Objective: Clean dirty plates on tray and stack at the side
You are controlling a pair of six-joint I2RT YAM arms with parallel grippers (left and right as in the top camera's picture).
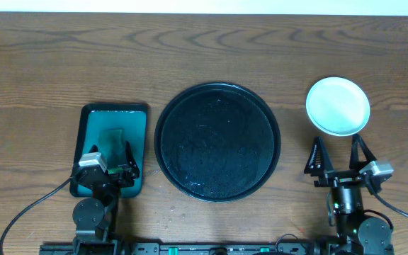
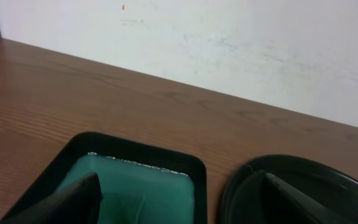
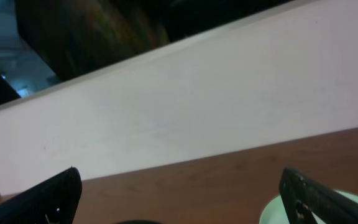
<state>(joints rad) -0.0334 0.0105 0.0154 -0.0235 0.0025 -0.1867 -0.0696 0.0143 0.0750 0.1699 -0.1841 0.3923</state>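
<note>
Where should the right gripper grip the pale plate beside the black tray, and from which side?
Probably the near rim of the plate, approached from the robot's side: it lies flat, so only the thin edge offers a pinch, and the right gripper, jaws open, faces it.

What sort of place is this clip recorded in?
Probably a lab-style robot workbench rather than a kitchen: a wooden table against a plain white wall, the left gripper and right gripper at its near edge, and a black tray, a teal tray and a white plate laid out.
</note>
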